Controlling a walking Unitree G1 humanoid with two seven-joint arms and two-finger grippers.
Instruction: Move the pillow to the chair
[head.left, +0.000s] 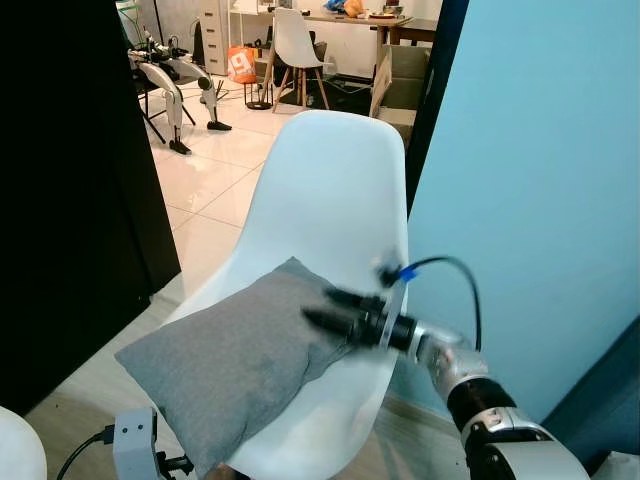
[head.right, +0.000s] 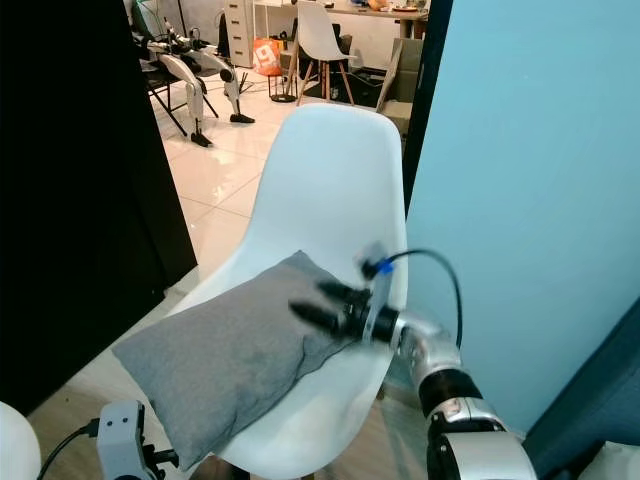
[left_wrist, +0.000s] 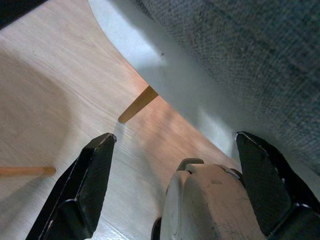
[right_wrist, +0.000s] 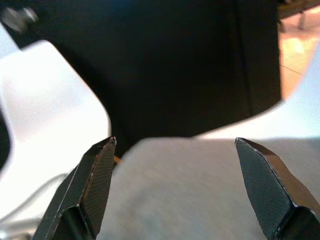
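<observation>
A grey pillow (head.left: 235, 355) lies across the seat of the white shell chair (head.left: 335, 190), its front corner hanging over the seat's edge. My right gripper (head.left: 322, 307) hovers open over the pillow's back right corner, fingers spread, nothing held; the wrist view shows the pillow (right_wrist: 200, 195) between and beyond the fingers (right_wrist: 90, 185). My left gripper (left_wrist: 175, 190) is low beside the chair's front, open, looking down past the seat's edge (left_wrist: 165, 65) and the pillow (left_wrist: 250, 55); its wrist (head.left: 135, 440) appears at the bottom left.
A light blue wall (head.left: 540, 180) stands close on the right, a black panel (head.left: 70, 180) on the left. Beyond lie tiled floor, a two-legged robot (head.left: 175, 75), another white chair (head.left: 295, 45) and a desk (head.left: 360, 20). Wooden chair leg (left_wrist: 137, 104) below the seat.
</observation>
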